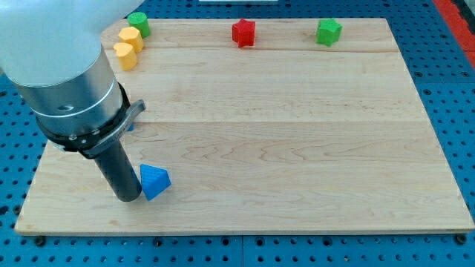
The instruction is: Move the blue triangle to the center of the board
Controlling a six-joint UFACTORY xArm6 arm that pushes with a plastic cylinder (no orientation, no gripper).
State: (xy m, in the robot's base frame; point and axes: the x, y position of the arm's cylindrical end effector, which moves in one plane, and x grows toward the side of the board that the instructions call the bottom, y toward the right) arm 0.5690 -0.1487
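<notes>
Now my tip (128,197) touches the blue triangle's (154,182) left; no hand here, so I'm set to push rightward and up toward the worktop's (297,148) centre.

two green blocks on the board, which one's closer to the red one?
The green block near the view's top right, just right of the red block. The other green block sits far off at the top left, beside the yellow blocks.

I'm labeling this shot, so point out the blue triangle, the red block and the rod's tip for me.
blue triangle (155,182), camera view, middle of its top face.
red block (243,33), camera view, centre of the block.
my tip (129,197), camera view, very end of the rod, touching the triangle's left side.
</notes>
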